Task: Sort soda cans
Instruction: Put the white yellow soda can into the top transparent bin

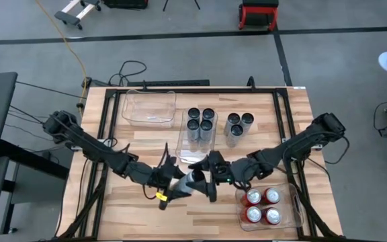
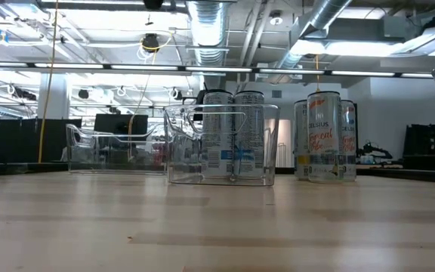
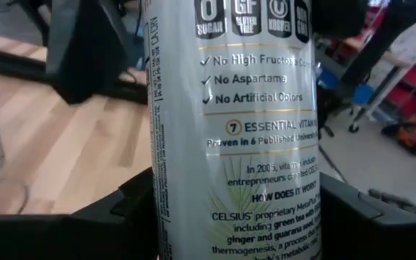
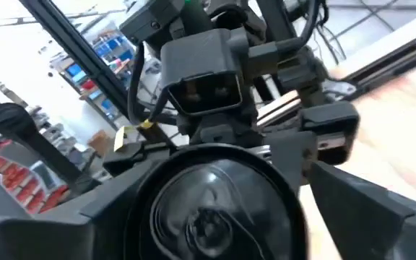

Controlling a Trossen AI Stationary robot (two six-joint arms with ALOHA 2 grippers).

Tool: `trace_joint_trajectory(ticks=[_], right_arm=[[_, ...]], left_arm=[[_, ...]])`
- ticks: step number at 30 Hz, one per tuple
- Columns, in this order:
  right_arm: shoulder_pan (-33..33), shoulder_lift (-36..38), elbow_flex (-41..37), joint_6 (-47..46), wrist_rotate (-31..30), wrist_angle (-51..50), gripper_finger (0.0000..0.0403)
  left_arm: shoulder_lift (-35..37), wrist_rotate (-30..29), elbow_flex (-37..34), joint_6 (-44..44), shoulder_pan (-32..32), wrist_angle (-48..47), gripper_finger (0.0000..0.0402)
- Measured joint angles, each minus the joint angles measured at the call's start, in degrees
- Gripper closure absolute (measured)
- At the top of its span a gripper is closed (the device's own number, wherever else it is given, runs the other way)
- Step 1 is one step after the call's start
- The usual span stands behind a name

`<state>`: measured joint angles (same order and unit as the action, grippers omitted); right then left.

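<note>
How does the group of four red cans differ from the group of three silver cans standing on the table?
The four red cans sit inside a clear bin at the near right; the three silver cans stand on the bare wood, in no bin, farther back. The red group is a full square of four; the silver group has only three. Both groups stand upright, the red cans with silver tops, the silver cans with black tops.

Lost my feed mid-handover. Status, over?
Left gripper shut on silver-grey can, mid-table. Right gripper open around the can's end. Nothing in the way.
</note>
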<state>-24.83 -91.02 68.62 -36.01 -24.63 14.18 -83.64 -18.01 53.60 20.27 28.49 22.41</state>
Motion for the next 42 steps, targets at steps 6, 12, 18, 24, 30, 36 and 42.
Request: trace_joint_trajectory(ticks=[6,12,18,24,30,36,42], right_arm=[[-0.21,-0.01,0.0,-1.35,1.61,-0.93,0.0104],[-0.85,0.12,0.0,0.07,0.94,-1.5,0.0151],[-0.82,-0.28,1.93,0.95,1.89,-10.65,0.0152],[-2.54,-0.29,7.02,2.44,1.61,-32.32,0.0152],[-4.7,-1.1,7.98,0.8,-5.75,-38.62,0.0152],[-5.58,-9.5,7.96,-1.58,-5.49,-37.53,0.0152],[-6.32,-15.45,8.04,-3.5,-5.08,-31.04,0.0142]], left_arm=[[-1.05,-1.95,-0.04,0.05,-0.3,3.81,0.0152],[-1.05,-3.35,-0.15,-0.37,-0.46,4.14,0.0152],[-0.76,-1.8,0.24,7.27,-0.66,-5.74,0.0122],[-0.57,6.65,0.17,16.43,0.09,-14.22,0.0086],[-0.63,9.04,0.04,22.23,-0.12,-19.88,0.0082],[0.58,5.07,0.02,22.29,0.35,-19.47,0.0082],[3.71,-2.05,0.04,20.98,2.61,-20.29,0.0082]])
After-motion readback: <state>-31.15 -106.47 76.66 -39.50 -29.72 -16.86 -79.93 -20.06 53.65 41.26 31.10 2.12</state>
